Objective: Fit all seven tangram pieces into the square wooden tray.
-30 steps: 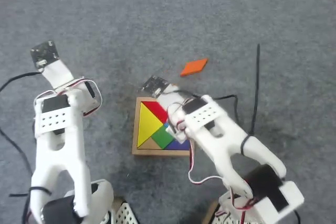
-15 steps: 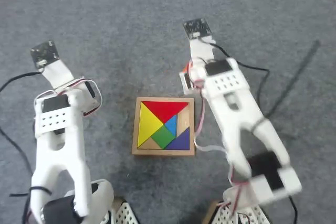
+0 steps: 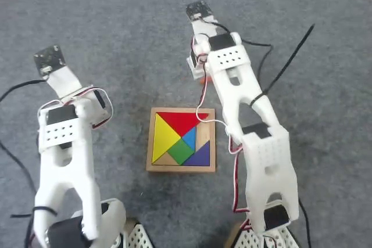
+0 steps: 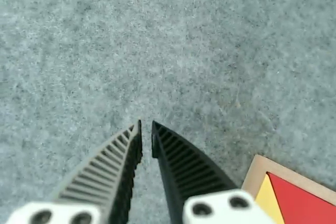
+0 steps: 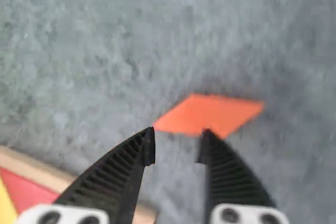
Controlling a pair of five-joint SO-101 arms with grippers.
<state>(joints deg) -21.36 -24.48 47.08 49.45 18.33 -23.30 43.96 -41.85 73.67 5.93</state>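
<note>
Right gripper (image 5: 176,145), jaws parted and empty, hovers over the orange piece (image 5: 207,114), mostly hidden under the arm (image 3: 232,79) from above; left gripper (image 4: 146,129) nearly closed, holding nothing

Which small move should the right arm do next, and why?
Probably ease the right gripper forward and down around the orange piece: its jaws are open, and the piece lies on the carpet just beyond them, outside the tray.

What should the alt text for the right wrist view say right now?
The right gripper, open, hangs over grey carpet with its tips at the near edge of the loose orange piece. A corner of the tray with a red piece lies close by.
</note>
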